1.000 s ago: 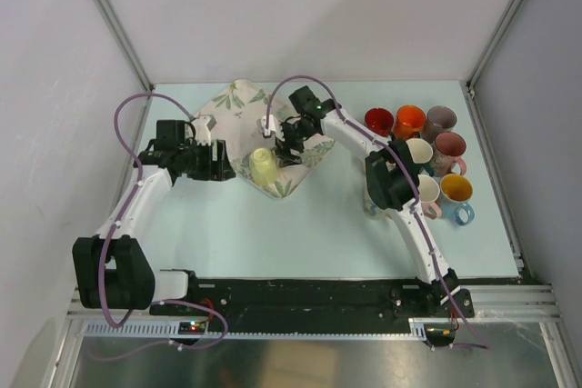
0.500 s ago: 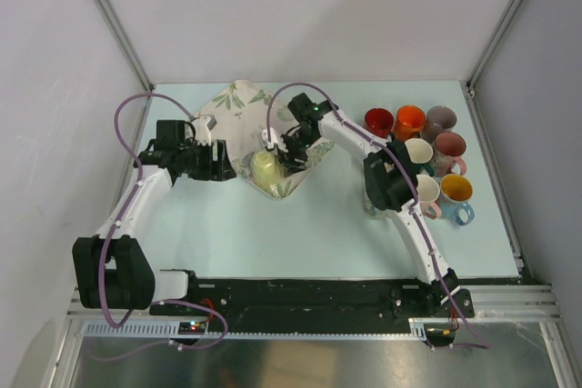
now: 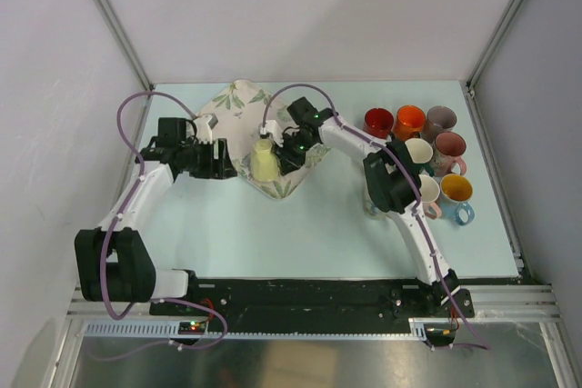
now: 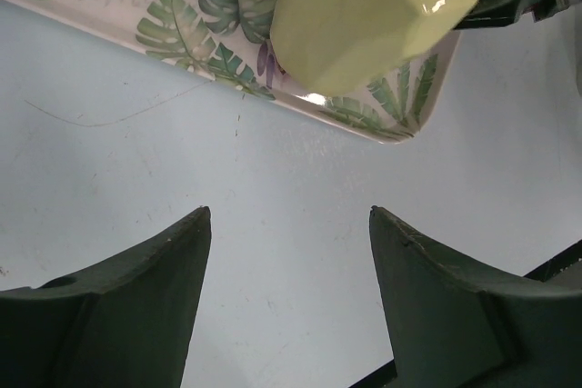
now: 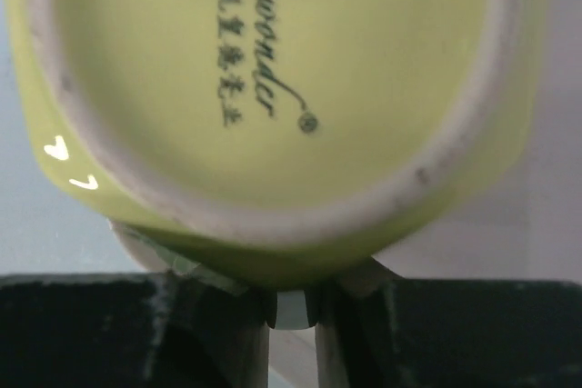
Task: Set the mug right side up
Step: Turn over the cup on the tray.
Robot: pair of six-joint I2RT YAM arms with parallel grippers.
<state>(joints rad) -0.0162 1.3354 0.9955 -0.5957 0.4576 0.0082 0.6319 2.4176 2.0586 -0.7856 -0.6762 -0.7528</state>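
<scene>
Right wrist: yellow-green mug (image 5: 273,88) underside, cursive "…onder" ®, Chinese characters alongside

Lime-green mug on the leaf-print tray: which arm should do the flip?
Right. The right gripper is closed on the tilted mug; the left gripper hangs open over the table, apart from it.

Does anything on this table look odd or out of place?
Yes: the yellow-green mug on the leaf-print tray is tilted with its base showing, and the right gripper is pinching it. The cluster of mugs on the right all sit open side up, so this one stands out.
</scene>
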